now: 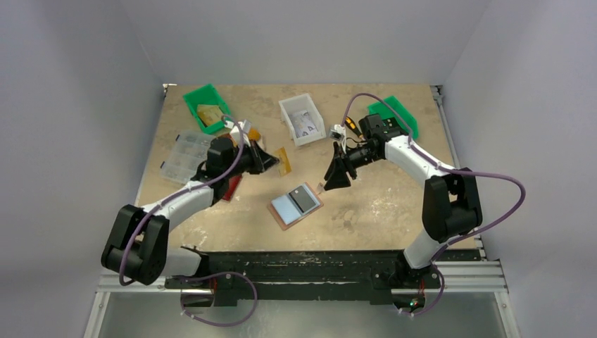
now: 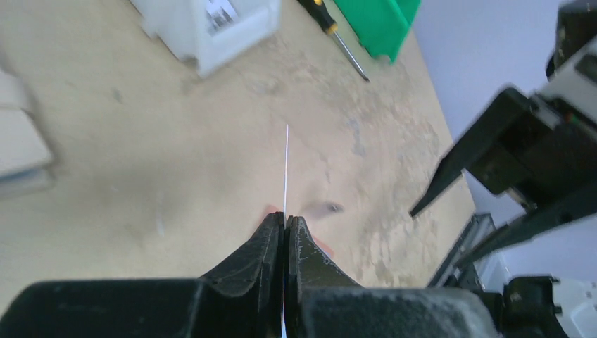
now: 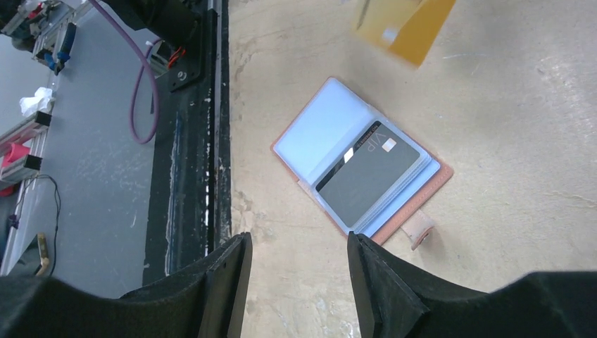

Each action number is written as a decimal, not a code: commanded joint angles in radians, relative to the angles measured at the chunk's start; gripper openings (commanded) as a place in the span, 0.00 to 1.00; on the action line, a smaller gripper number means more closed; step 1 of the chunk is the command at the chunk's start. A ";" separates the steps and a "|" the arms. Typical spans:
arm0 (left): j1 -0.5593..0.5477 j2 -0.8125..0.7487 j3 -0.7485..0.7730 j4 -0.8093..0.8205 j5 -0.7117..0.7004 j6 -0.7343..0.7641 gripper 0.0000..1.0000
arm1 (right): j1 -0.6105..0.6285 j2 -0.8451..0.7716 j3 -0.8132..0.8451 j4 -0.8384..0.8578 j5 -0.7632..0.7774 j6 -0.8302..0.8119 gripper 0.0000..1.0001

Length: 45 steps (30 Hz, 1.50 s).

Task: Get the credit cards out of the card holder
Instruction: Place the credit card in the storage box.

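i see my right gripper (image 3: pixel 297 243) with its jaws apart and nothing between them, over the table (image 3: pixel 528 127). the card holder (image 3: pixel 317 141) lies open beyond it, a dark grey card (image 3: pixel 369 176) in one sleeve. a blurred tan-gold card (image 3: pixel 412 28) shows at the top edge.

Robotics laboratory cell. A worn table (image 1: pixel 384 208) is enclosed by plain grey walls (image 1: pixel 70 105); the left arm (image 1: pixel 179 201) and right arm (image 1: pixel 429 167), trailing purple cables (image 1: pixel 503 178), are bolted to a black rail (image 1: pixel 296 266) at its near edge. A green bin (image 1: pixel 199 96), a white bin (image 1: pixel 290 121) and a screwdriver (image 2: pixel 336 34) are set out.
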 commanded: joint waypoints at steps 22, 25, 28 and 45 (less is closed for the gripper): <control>0.526 0.535 0.869 -0.511 -0.106 0.297 0.00 | -0.005 -0.124 -0.041 0.087 0.086 0.060 0.60; 0.542 0.607 0.960 -0.528 -0.134 0.287 0.00 | -0.005 -0.125 -0.041 0.089 0.086 0.062 0.60; 0.547 0.678 1.053 -0.555 -0.162 0.283 0.00 | -0.006 -0.124 -0.043 0.089 0.085 0.062 0.60; 0.562 0.826 1.482 -0.799 -0.472 0.304 0.45 | -0.006 -0.125 -0.046 0.092 0.090 0.060 0.60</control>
